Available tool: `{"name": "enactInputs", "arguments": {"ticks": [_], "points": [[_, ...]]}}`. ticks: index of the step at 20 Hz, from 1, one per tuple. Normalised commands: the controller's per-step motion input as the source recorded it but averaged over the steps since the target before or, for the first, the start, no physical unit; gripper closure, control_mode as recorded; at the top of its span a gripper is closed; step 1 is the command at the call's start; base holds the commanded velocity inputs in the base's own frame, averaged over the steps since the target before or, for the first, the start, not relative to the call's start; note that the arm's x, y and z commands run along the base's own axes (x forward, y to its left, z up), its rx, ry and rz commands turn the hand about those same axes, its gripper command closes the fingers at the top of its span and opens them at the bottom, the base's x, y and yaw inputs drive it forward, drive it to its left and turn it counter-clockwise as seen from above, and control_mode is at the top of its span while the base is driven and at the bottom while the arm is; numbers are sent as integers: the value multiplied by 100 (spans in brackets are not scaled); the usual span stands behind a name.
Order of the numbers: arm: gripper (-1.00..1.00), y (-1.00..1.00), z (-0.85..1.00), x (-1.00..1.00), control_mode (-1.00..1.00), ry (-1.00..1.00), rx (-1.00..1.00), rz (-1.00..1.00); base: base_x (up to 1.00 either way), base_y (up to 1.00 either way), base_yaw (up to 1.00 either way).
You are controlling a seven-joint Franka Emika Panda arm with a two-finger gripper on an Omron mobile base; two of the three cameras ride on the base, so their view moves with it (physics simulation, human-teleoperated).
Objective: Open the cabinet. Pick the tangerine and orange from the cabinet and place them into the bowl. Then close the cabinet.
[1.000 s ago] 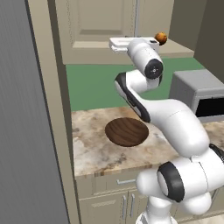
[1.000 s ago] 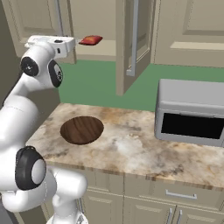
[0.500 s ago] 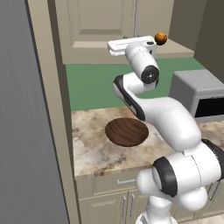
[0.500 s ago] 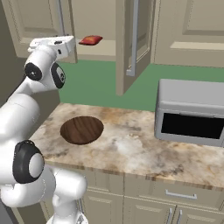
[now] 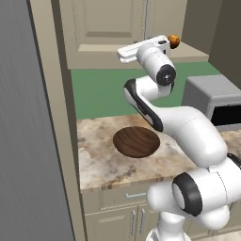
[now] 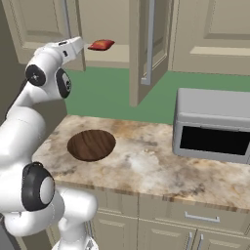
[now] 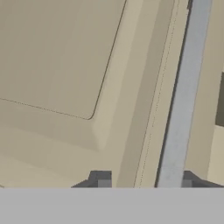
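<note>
Gripper [image 7: 144,183]: jaws stood apart, empty, and had crept closer to the left cabinet [image 5: 106,28] door's handle [image 7: 183,94]. Right door open; fruit [image 5: 173,41] on shelf above bowl [image 5: 136,141]. Left door likely next.

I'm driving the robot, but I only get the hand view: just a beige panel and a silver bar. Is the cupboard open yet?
Observer: Half of it. In the right base view, one door of the beige two-door wall cabinet is swung out. The door in front of your tool looks shut.
Operator: Is there fruit inside?
Observer: Yes. The left base view shows a small round orange fruit sitting inside.
Operator: Is anything in the bowl?
Observer: No. The wide dark brown wooden bowl on the marbled counter holds nothing.
</note>
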Motion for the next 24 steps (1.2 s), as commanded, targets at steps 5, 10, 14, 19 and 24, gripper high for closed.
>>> {"name": "enactInputs", "arguments": {"ticks": [5,10,14,19,24], "points": [[100,4,3,0,-100,0,0,-1,0,0,0],[100,22,0,-8,-100,-2,1,0,0,0,0],[100,78,-3,-1,-100,0,7,-1,0,0,0],[100,100,0,-30,-100,-1,7,-7,0,0,0],[100,100,0,-63,-100,-4,4,-10,0,0,0]]}}
